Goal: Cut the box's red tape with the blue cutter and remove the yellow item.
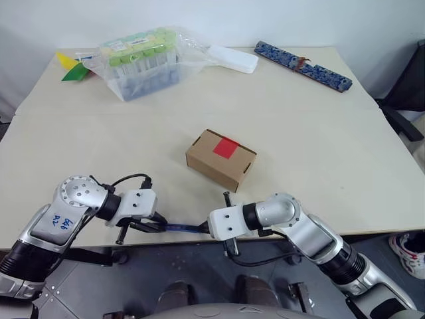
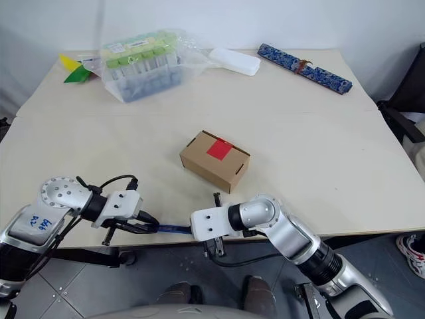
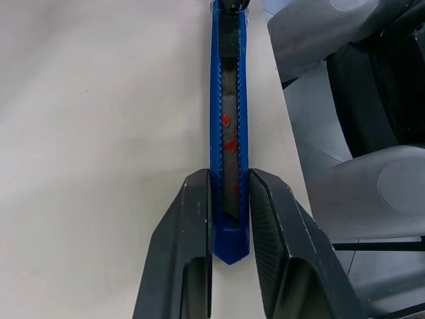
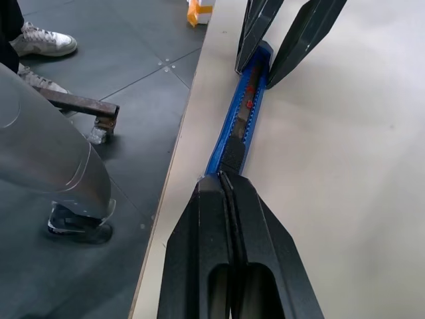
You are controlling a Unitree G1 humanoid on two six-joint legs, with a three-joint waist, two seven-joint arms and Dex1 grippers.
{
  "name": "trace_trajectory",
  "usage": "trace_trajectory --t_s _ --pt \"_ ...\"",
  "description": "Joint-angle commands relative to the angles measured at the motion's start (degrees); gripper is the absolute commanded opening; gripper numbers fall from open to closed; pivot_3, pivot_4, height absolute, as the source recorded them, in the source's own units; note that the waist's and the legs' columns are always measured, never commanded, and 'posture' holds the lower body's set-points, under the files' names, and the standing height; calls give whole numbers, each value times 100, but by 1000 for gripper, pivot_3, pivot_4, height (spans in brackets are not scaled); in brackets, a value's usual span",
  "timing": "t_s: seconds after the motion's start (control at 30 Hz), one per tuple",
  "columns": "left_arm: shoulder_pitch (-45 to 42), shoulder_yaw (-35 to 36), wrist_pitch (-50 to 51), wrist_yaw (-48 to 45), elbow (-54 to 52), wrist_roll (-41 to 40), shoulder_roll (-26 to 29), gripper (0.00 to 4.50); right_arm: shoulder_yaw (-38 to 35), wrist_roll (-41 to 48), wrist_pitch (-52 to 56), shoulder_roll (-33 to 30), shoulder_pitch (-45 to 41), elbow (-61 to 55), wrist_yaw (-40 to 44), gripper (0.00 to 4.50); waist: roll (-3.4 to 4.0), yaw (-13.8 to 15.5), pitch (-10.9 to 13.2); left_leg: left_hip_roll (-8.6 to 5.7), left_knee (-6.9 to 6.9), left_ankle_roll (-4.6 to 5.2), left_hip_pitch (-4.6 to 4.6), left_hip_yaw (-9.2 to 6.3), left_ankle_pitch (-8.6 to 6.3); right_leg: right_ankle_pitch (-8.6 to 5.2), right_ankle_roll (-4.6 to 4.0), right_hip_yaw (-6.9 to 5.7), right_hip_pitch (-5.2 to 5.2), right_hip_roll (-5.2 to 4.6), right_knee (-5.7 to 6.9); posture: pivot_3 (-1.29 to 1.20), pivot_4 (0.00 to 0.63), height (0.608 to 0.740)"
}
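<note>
The bench carries the box mid-surface, red tape on top. At its near edge, the left gripper grasps the blue cutter; the right gripper pinches its other end.

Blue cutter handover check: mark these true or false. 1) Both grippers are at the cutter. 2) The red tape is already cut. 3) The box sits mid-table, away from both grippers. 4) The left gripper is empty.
1) True: the left gripper clamps one end of the blue cutter; the right gripper is shut at the other end.
2) False: the red tape looks intact.
3) True: the box stands apart.
4) False: it holds the cutter.
</note>
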Motion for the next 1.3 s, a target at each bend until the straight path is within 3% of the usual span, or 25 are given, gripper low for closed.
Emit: trace_trajectory --t_s 0.03,0.8,1.0,1.3 --pt "125 -36 -10 5 0 87 60 462 124 -116 -148 138 -45 136 -21 31 0 0 0 0 0 0 1 0 0 0 0 1 0 0 1 0 150 740" --pt "194 -2 9 112 -136 113 -7 462 508 -498 -633 1310 -532 1159 -88 31 5 -93 -3 0 0 0 9 0 0 0 -1 12 3 1 8 0 150 740" --pt "178 19 24 149 -133 135 -52 462 510 -535 -702 1367 -557 1208 -68 31 5 -106 -3 0 0 0 10 -7 0 0 -1 12 4 1 8 0 150 740" --pt "139 294 -236 545 136 117 -297 462 -465 8 250 1068 -519 359 -122 31 6 -66 -3 -2 6 0 8 -18 0 0 -1 15 6 0 8 0 150 740"
